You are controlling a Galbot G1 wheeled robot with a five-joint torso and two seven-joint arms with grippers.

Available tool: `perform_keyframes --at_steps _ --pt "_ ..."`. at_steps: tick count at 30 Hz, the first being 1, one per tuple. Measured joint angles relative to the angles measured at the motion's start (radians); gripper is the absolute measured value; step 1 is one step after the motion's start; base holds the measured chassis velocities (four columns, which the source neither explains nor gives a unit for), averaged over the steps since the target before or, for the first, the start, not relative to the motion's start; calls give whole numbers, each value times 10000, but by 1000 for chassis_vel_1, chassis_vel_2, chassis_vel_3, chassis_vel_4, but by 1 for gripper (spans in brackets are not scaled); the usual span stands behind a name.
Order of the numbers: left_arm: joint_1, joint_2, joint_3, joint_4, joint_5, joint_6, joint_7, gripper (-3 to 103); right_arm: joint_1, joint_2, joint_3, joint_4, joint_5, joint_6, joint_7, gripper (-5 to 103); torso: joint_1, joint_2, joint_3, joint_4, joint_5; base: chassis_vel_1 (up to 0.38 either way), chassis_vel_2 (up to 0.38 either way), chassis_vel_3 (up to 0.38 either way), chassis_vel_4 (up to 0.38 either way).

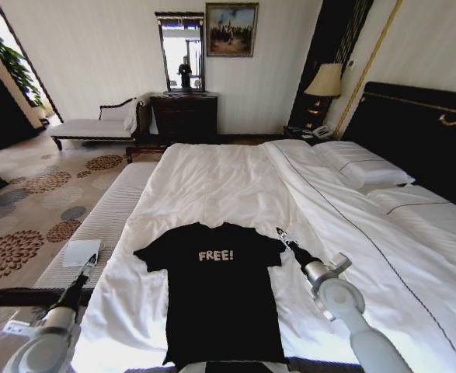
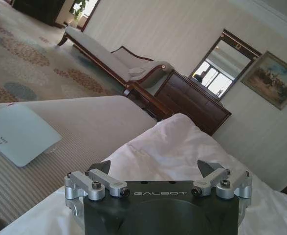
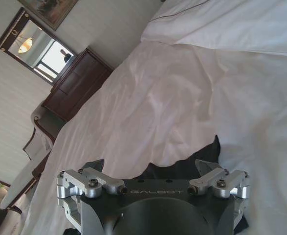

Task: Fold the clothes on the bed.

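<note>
Two grippers spread open: left gripper [image 2: 153, 172] over the striped bench [image 1: 95, 225], right gripper [image 3: 152, 169] above the black T-shirt's [image 1: 220, 295] sleeve. T-shirt flat on white bed [image 1: 235, 179].

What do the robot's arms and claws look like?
Each arm is smooth pale grey-white near the body, then turns black toward the tip, with a silver metal joint between. The left gripper and right gripper each have a black block marked GALBOT, shiny silver bolted brackets and two dark pointed fingers.
</note>
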Motion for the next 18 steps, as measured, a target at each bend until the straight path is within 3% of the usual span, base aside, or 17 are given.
perform_keyframes --at_steps 5,18 --pt "100 101 66 -48 524 -102 72 100 449 -155 -177 -1053 66 -41 -526 100 1 -1 1 9 3 0 0 0 0" --pt "12 350 -78 -351 5 161 -418 100 2184 -421 -577 -3911 -160 -307 -1821 100 1 -1 2 9 4 0 0 0 0"
